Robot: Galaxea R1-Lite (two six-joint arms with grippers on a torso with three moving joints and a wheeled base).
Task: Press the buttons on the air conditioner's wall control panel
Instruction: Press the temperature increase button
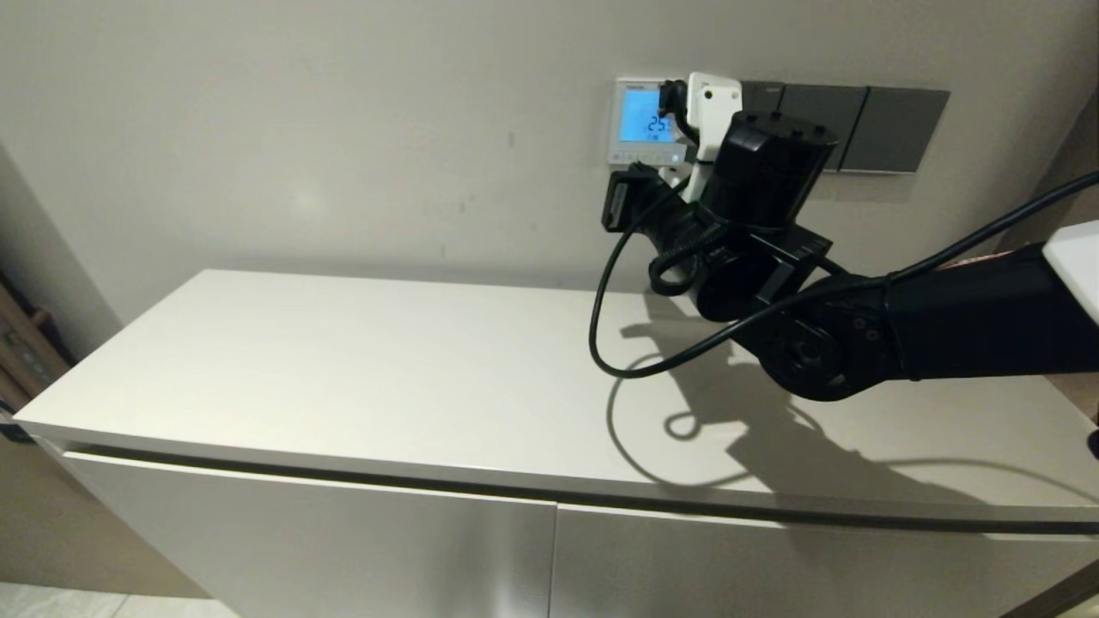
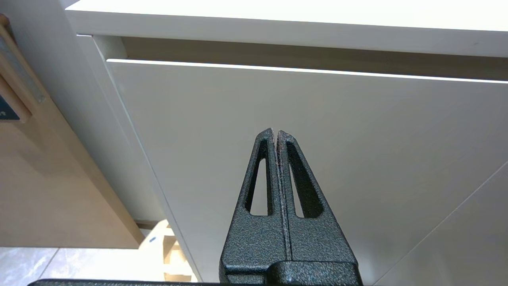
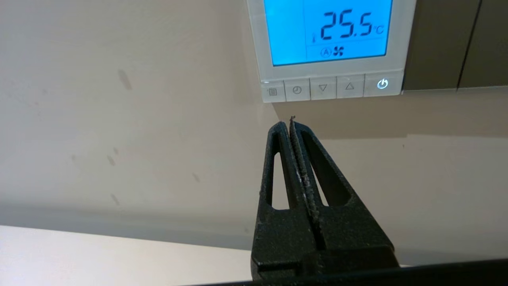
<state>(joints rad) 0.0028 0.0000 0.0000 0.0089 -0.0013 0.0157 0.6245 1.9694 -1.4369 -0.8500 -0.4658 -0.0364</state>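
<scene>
Right gripper (image 3: 289,121): fingers pressed together into one narrow point, holding nothing; the tip hangs just below the bottom edge of the air conditioner's wall control panel (image 3: 331,69), under its two leftmost keys, and does not appear to touch it.
Panel location: fixed to the wall above the white cabinet (image 1: 343,378), just left of a row of dark grey switch plates (image 1: 867,124); in the head view the right wrist covers its right part.
Screen (image 3: 325,31): lit blue, showing 25.5 °C with a fan symbol beneath.
Buttons (image 3: 331,87): five pale keys in a row along the panel's bottom edge — menu, clock, down arrow, up arrow, and a power key with a glowing mark at the far end beside the switch plates.
Progress: judged as in the pressing phase; the lit screen and power mark suggest the unit is on, but no key is under contact now, and which keys count as done cannot be told.
Left to do: raise the closed tip onto a key and push straight toward the wall.
Right arm pose: reaching in from the robot's right, across the cabinet top, wrist angled up at the wall, cable looping beneath.
Left gripper (image 2: 276,133): fingers together, empty, parked low in front of the cabinet's door face (image 2: 357,139), out of the head view.
</scene>
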